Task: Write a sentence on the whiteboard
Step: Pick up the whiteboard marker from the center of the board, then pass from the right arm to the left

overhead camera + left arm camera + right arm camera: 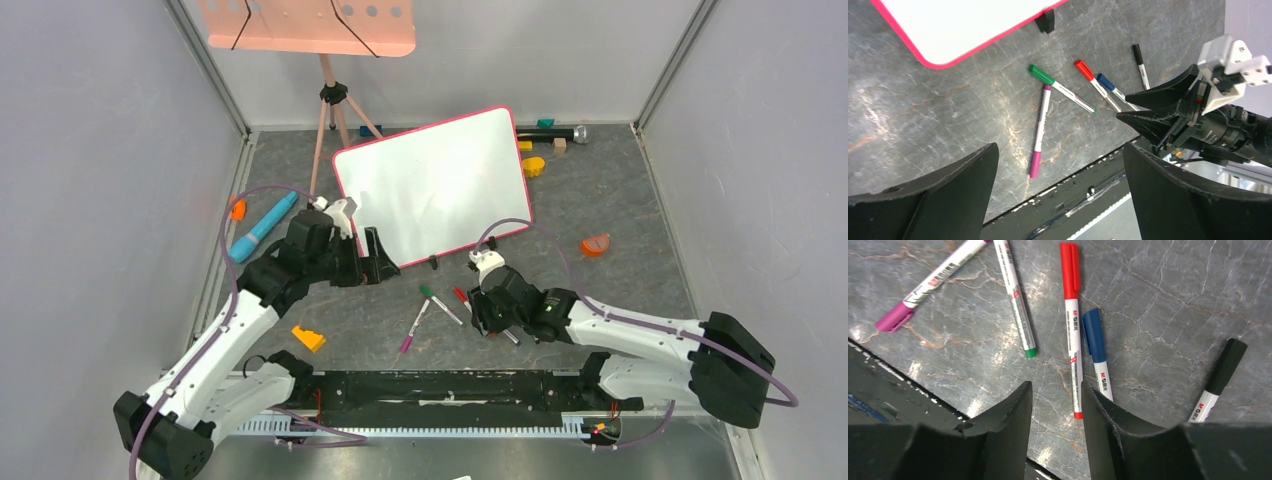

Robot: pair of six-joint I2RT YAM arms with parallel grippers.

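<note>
The whiteboard (432,185) stands tilted at the back centre, pink-rimmed. Its face is blank white and no sentence shows on it; its lower corner (958,20) appears in the left wrist view. Several markers lie on the grey table in front of it. The red marker (1071,315) runs down between the fingers of my right gripper (1055,387), tail end close to the right finger, with a gap still showing. Beside it lie the blue marker (1095,347) and the black marker (1220,375). My left gripper (380,258) hovers wide open near the board's lower left corner, holding nothing.
Green marker (1015,300) and magenta marker (923,287) lie close together to the left. A salmon tray on a tripod (305,25) stands at the back left. A blue cylinder (262,227), an orange wedge (308,338) and small toys (596,244) are scattered about. A black rail (440,388) runs along the near edge.
</note>
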